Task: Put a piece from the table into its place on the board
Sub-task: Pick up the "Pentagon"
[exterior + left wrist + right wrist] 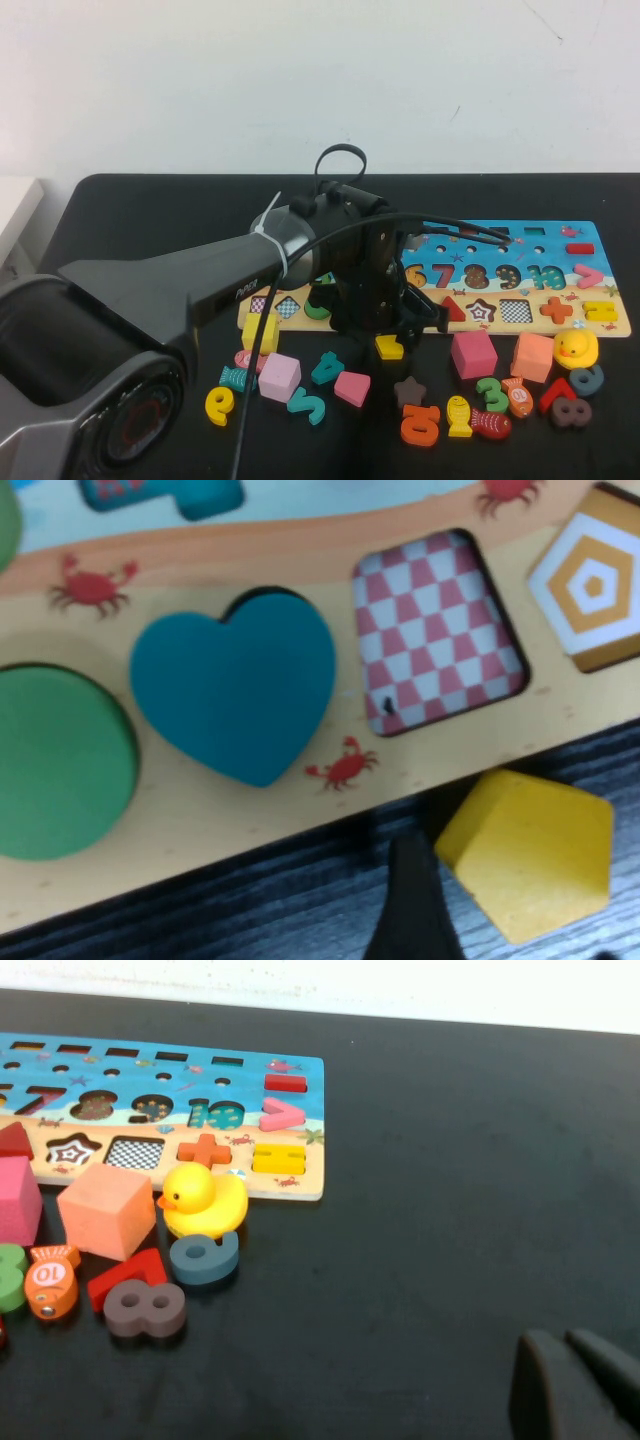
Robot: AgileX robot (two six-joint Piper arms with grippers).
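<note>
the left gripper (400, 325) hovered with jaws apart at the board's (600, 328) near edge, the piece (389, 347) loose beside it; the right gripper (575, 1380), fingers together, sat parked beyond the board's end.

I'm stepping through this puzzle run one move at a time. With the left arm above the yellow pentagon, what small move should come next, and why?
Probably lower the open left tool around the yellow pentagon and close. The piece lies on the table just off the board, one finger beside it, and its pentagon slot is empty. The right tool, shut, hangs apart over the table.
</note>
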